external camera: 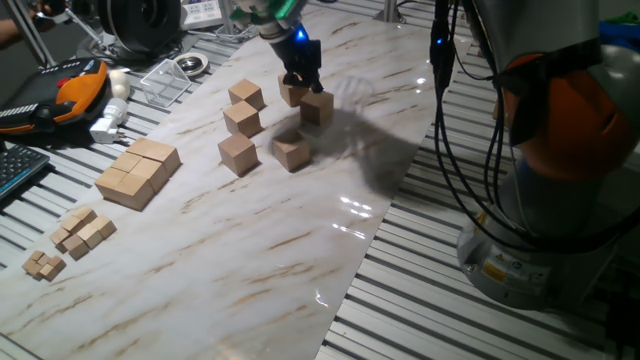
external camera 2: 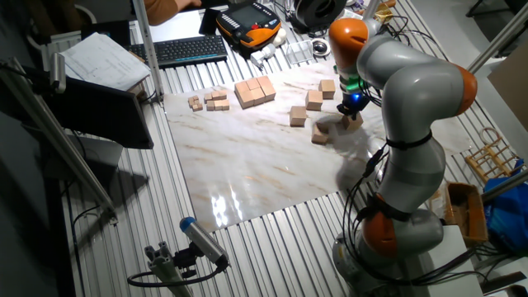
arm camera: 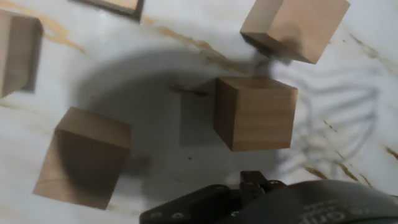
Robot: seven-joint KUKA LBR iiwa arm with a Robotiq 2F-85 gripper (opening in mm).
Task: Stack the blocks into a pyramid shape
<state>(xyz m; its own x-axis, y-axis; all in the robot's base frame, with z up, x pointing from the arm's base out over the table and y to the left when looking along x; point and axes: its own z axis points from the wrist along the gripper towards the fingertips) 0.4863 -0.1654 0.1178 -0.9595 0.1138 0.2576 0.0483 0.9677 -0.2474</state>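
Six tan wooden blocks lie apart on the marble board. In one fixed view three stand in a left column (external camera: 246,95), (external camera: 242,118), (external camera: 238,154). A fourth block (external camera: 291,152) sits nearer the front. My gripper (external camera: 302,82) hangs low over the last two blocks (external camera: 293,94), (external camera: 316,106), shut with nothing between its fingers. The other fixed view shows the gripper (external camera 2: 352,107) over the board's right part. In the hand view one block (arm camera: 255,113) lies straight below, with another (arm camera: 295,28) beyond it and one (arm camera: 84,155) to the left.
A flat slab of joined cubes (external camera: 138,171) and clusters of tiny cubes (external camera: 82,232) lie at the board's left. Off the board sit an orange pendant (external camera: 75,85), a keyboard (external camera 2: 188,49) and clutter. The arm's base (external camera: 545,210) and cables stand at the right.
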